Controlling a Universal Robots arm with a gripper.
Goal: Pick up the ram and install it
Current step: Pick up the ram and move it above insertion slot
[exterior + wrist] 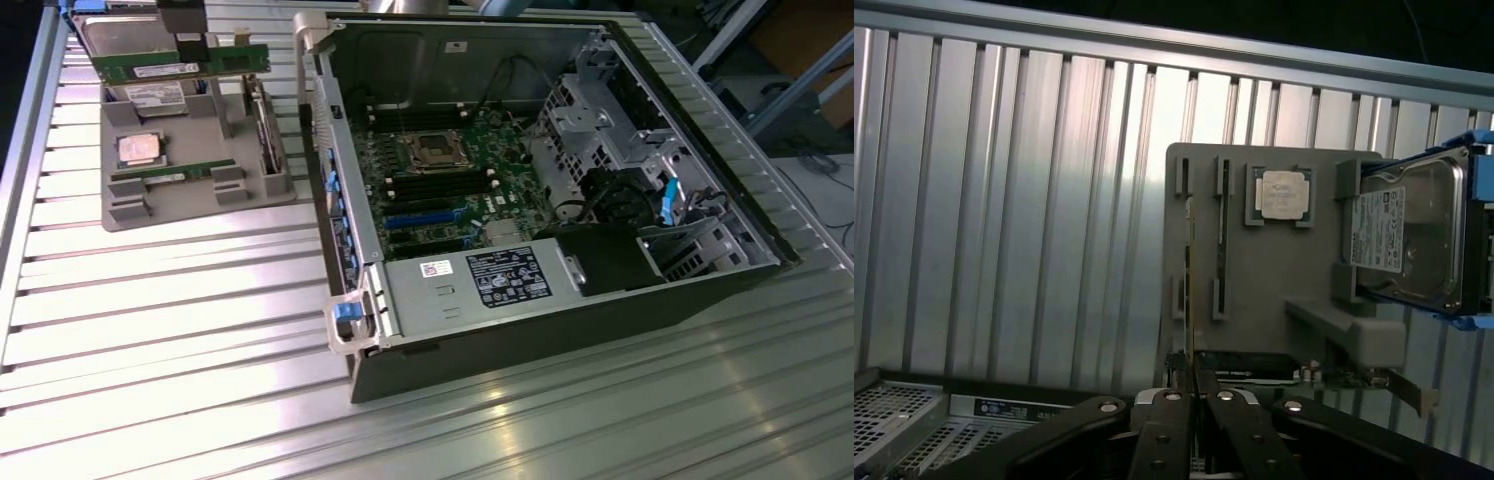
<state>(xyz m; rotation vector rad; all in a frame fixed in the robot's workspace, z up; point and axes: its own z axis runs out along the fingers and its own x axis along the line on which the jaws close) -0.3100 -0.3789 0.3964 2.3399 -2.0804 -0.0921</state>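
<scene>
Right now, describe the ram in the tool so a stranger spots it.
Find the grey tray on the exterior view's left of the open computer case. Above it the tool holds the green ram raised; its twin sits down in the tray.

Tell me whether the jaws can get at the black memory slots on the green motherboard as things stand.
Probably yes. The black computer case lies open and nothing covers the black memory slots. The jaws, shut on the long green ram stick, hang above the grey parts tray, outside the case.
</scene>
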